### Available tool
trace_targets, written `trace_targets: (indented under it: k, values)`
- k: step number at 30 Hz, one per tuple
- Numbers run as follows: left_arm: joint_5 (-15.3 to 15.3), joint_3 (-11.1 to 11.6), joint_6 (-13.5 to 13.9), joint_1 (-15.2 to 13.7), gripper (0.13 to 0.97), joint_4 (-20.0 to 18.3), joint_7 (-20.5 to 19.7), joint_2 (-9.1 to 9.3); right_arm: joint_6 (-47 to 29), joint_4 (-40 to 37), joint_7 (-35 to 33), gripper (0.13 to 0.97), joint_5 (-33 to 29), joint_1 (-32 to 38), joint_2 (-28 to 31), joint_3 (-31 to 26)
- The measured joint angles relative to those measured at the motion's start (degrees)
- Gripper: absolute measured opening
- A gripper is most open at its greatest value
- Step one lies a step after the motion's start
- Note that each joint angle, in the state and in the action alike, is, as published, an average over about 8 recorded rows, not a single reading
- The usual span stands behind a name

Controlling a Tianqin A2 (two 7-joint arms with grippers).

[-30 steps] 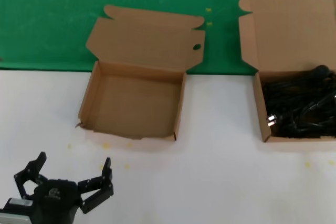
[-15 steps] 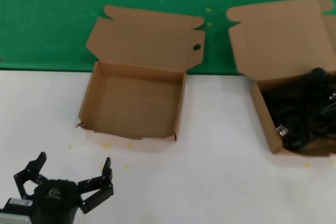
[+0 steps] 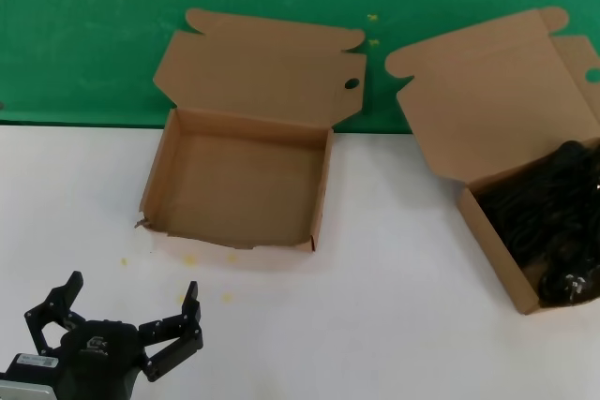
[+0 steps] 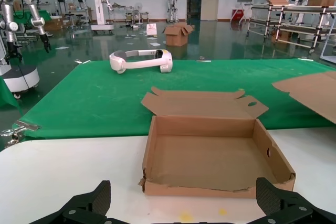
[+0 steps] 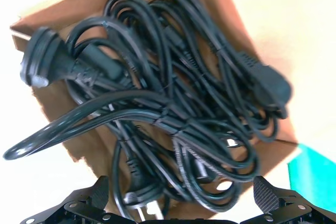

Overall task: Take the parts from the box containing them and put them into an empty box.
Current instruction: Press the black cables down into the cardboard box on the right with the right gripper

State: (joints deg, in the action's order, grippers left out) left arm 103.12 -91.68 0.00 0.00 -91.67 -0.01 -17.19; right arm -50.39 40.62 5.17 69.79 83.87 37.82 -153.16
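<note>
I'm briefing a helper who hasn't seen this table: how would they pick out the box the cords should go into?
On the white table, against the green mat, two open cardboard boxes sit side by side. Take the one toward the robot's left, ahead of the left gripper: the empty box. Its front wall is low and ragged, while the other box holds black cords.

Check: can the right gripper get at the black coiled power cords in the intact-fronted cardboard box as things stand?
Probably yes. The right gripper hangs open directly over the black coiled power cords, the box's lid is folded back, and nothing covers the pile.
</note>
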Motion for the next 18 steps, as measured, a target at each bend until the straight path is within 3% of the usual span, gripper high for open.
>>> trace_targets:
  k: [10,18]
  values:
    - [-0.02,0.00,0.00,0.00,0.966,0.00,-0.06,0.00,-4.26,6.15,4.64,0.966,-8.81,-1.52,0.11,7.17]
    - [-0.03,0.00,0.00,0.00,0.966,0.00,-0.03,0.00,-3.78,3.66,-1.16,0.966,-11.64,-2.31,-3.33,11.45]
